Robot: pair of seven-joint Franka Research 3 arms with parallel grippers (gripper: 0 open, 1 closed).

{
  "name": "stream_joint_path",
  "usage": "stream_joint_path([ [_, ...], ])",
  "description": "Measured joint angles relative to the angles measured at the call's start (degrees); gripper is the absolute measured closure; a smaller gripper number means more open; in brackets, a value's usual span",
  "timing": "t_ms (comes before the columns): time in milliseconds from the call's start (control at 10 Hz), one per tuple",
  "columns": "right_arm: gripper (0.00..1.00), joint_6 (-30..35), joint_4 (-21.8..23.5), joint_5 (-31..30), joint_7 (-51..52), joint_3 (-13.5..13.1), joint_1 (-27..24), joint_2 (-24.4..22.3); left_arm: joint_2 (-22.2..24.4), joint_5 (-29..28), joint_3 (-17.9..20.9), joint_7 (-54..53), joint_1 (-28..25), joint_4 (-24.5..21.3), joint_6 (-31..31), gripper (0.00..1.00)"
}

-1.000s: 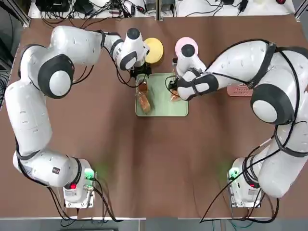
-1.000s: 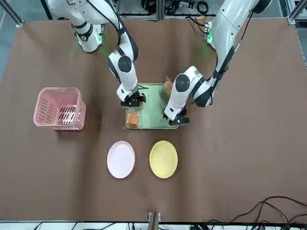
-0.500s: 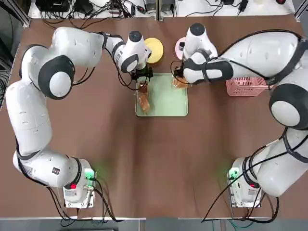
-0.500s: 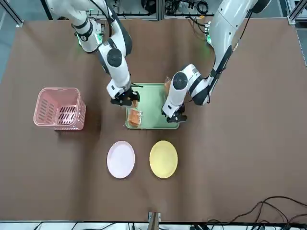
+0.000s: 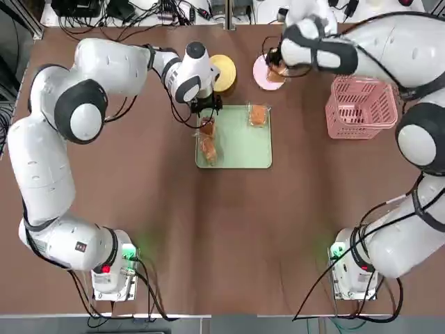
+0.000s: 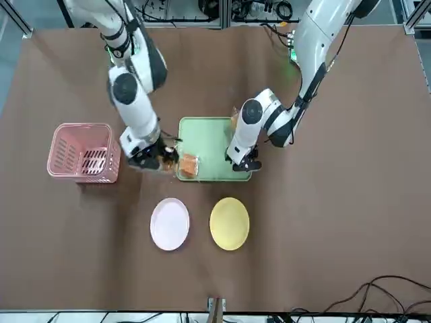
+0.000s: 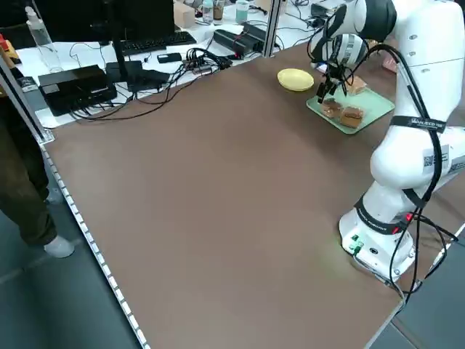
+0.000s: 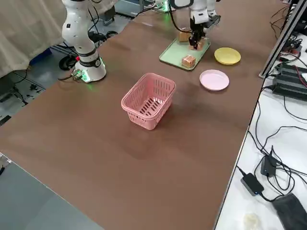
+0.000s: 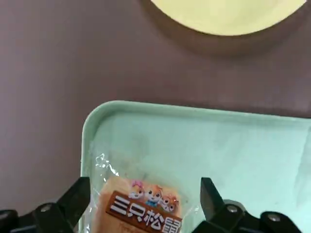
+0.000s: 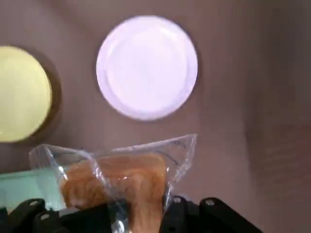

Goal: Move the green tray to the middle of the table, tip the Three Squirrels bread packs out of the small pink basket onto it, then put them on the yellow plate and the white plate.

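Note:
The green tray (image 5: pixel 240 142) lies mid-table with three bread packs on it: two (image 5: pixel 207 129) (image 5: pixel 208 150) at its left side, one (image 5: pixel 258 115) at the far right corner. My left gripper (image 5: pixel 206 108) is open and low over the tray's far-left corner, its fingers (image 9: pixel 74 200) straddling a pack (image 9: pixel 143 208). Shut on another bread pack (image 10: pixel 121 182), my right gripper (image 5: pixel 275 64) hangs raised above the white plate (image 5: pixel 262 75). The yellow plate (image 5: pixel 224 71) sits beside the white one. The small pink basket (image 5: pixel 361 106) stands upright at the right.
Both plates (image 6: pixel 170 224) (image 6: pixel 229 223) sit just beyond the tray (image 6: pixel 210 138) on the far side from the arm bases. Cables and equipment line the table's far edge. A person's leg (image 7: pixel 18 189) shows beside the table in the left side view.
My right gripper lifted a bread pack off the tray's right side and carried it up and away toward the white plate, uncovering the basket. The left gripper barely moved.

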State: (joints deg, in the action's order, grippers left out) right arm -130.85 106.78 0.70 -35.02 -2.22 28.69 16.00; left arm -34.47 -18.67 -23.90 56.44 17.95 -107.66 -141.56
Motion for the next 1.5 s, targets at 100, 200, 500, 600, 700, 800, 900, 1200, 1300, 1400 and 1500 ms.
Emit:
stream_joint_path([
  [100,0.75,0.66,-3.53,-0.10,1.56,-0.04,-1.59,2.73,0.12,0.00,-0.13,-1.33,0.04,0.02,-0.01,0.00],
  [200,0.75,2.34,-8.36,-0.16,2.73,-0.08,-3.02,6.52,0.34,0.00,-0.59,-4.07,0.00,0.03,-0.01,0.00],
  [500,0.75,5.31,-23.89,-0.23,3.30,-0.17,-5.60,19.56,1.21,0.00,-1.35,-11.44,-0.01,-0.46,0.02,0.00],
  [600,0.75,4.73,-27.81,-0.25,3.32,-0.34,-6.11,23.62,1.36,0.00,-1.35,-13.40,-0.06,-0.86,0.02,0.00],
  [700,0.75,4.00,-31.75,-0.27,3.37,-0.74,-6.34,27.67,1.39,0.00,-1.35,-14.64,-0.11,-1.11,0.03,0.00],
  [800,0.75,3.39,-34.93,-0.27,3.61,-1.00,-6.40,31.12,1.41,0.00,-1.35,-15.27,-0.15,-1.31,0.03,0.00],
  [900,0.75,2.80,-36.78,-0.27,3.76,-0.98,-6.21,33.62,1.41,0.00,-1.35,-15.83,-0.18,-1.61,0.03,0.00],
  [1200,0.81,2.26,-37.66,-0.29,3.80,-0.97,-5.44,36.70,1.30,0.00,-1.34,-16.08,-0.20,-2.50,0.03,0.00],
  [1300,0.81,2.20,-37.69,-0.29,3.82,-0.95,-5.36,37.61,1.24,0.00,-1.34,-16.09,-0.20,-2.69,0.03,0.00],
  [1400,0.81,2.02,-37.72,-0.29,3.82,-0.95,-5.04,38.35,1.14,0.00,-1.34,-16.09,-0.19,-2.82,0.03,0.00],
  [1500,0.81,1.84,-37.72,-0.29,3.82,-0.95,-4.85,38.72,1.00,0.00,-1.34,-16.09,-0.20,-2.96,0.03,0.00],
])
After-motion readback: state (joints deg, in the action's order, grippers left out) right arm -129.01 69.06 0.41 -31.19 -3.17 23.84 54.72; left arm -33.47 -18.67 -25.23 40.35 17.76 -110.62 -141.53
